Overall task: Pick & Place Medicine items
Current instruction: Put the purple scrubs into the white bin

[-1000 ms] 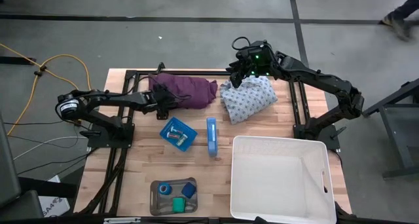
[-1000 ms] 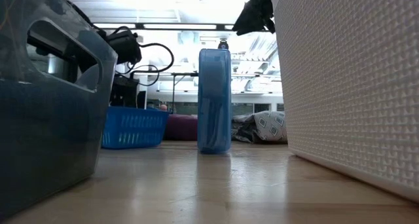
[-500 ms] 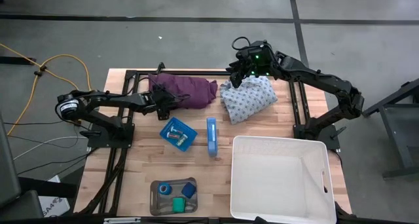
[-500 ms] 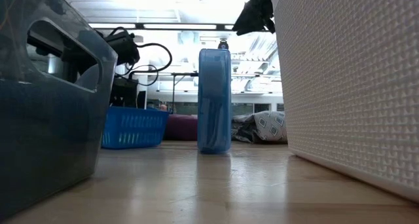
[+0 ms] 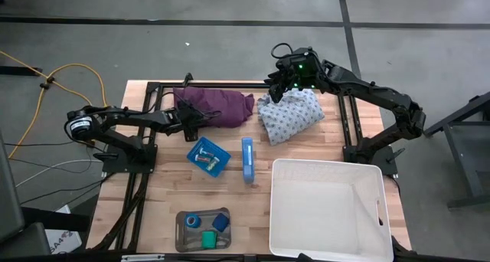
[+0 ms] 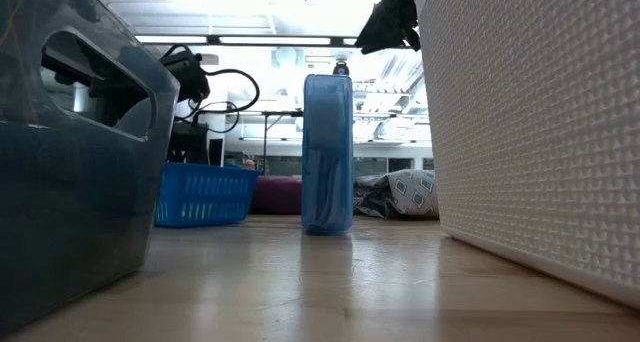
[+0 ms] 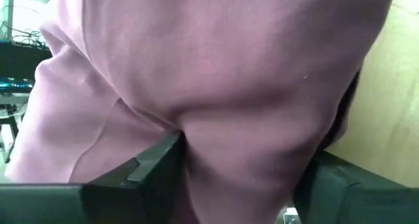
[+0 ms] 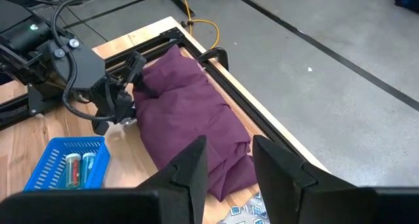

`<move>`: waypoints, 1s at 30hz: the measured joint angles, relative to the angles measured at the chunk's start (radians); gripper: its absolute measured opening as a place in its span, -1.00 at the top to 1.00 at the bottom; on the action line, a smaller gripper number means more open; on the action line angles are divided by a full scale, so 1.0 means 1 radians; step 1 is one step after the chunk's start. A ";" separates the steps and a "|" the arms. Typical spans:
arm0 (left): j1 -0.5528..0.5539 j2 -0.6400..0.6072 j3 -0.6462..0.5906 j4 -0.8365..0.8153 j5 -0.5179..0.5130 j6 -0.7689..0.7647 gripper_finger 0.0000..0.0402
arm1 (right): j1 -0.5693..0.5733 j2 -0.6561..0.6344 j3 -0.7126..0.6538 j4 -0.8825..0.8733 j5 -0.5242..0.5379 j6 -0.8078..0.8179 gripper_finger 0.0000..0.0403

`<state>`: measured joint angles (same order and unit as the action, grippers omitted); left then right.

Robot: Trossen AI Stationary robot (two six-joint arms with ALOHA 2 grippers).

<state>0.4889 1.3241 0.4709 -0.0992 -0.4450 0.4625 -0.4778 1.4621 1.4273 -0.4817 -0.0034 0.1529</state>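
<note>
At the back of the wooden table, just beyond the blue basket, lies a crumpled purple cloth; the left gripper is pressed into the near-left edge of that cloth, and its wrist view shows the fabric bulging between its two dark fingers, so the jaws stand partly apart with cloth between them, though whether they have truly pinched it I cannot tell. The right gripper hangs in the air to the right of the purple cloth, above the far edge of a patterned pale cloth; its fingers stand a little apart with nothing between them. The blue basket holds a few small pale vials; beside it, to the right, a tall blue box stands on edge. Nearer the front edge than the basket sits a grey tray holding a blue roll, a green roll and a small blue block. Right of the basket and the blue box sits a large white bin.
</note>
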 joint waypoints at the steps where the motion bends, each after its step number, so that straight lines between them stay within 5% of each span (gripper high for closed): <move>1: 0.000 0.000 0.000 0.000 0.000 -0.001 -0.10 | 0.000 0.000 0.000 0.000 0.000 0.000 0.46; 17: 0.000 0.000 0.000 0.004 -0.004 -0.050 0.92 | 0.000 0.000 0.000 0.000 0.000 0.000 0.46; 30: -0.001 -0.014 0.000 0.009 -0.004 -0.095 0.86 | 0.000 0.000 0.000 0.000 0.000 0.000 0.46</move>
<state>0.4879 1.3102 0.4709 -0.0904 -0.4488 0.3671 -0.4778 1.4620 1.4273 -0.4820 -0.0032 0.1530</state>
